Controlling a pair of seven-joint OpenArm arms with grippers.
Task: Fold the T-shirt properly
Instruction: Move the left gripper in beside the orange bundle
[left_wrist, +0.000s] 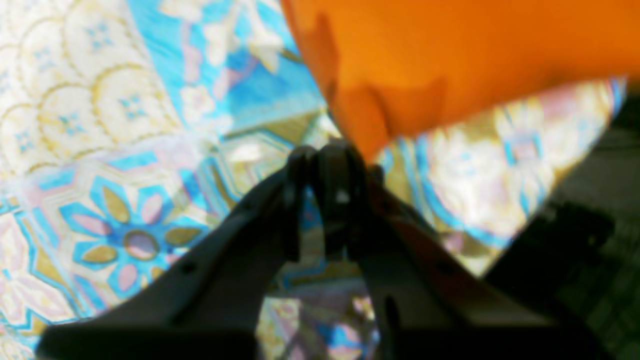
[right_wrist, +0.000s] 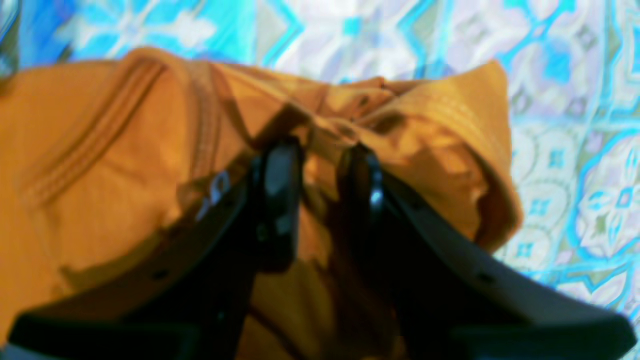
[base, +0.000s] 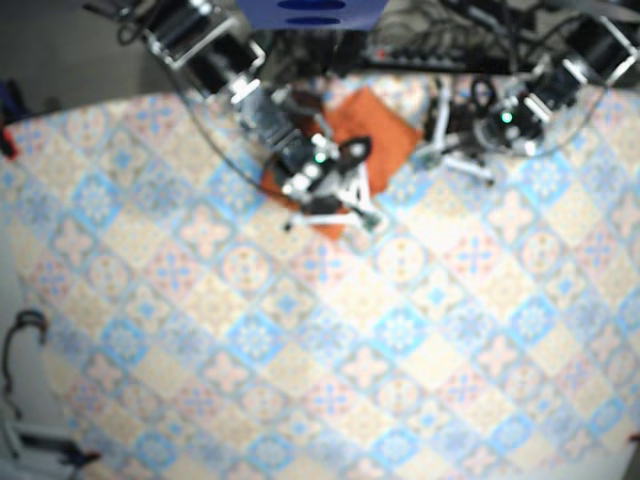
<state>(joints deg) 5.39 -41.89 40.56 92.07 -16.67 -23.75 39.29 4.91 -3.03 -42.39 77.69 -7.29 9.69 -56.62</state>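
**A:** What lies around the work?

**B:** A patterned tablecloth (base: 250, 330) covers the table, and dark cables (base: 440, 45) tangle along the upper edge. In the base view the right arm (base: 290, 150) lies over the left part of the orange T-shirt (base: 385, 125), at upper centre.

**A:** Anything hard to read?

**B:** Every view is blurred, and the shirt's outline under that arm is hidden.

**A:** And the grippers?

**B:** The right gripper (right_wrist: 320, 155) pinches a bunched fold, with cloth filling the narrow gap. Further right, the left gripper (left_wrist: 322, 155) has its fingers together at the shirt's edge. Whether cloth is caught, I cannot tell.
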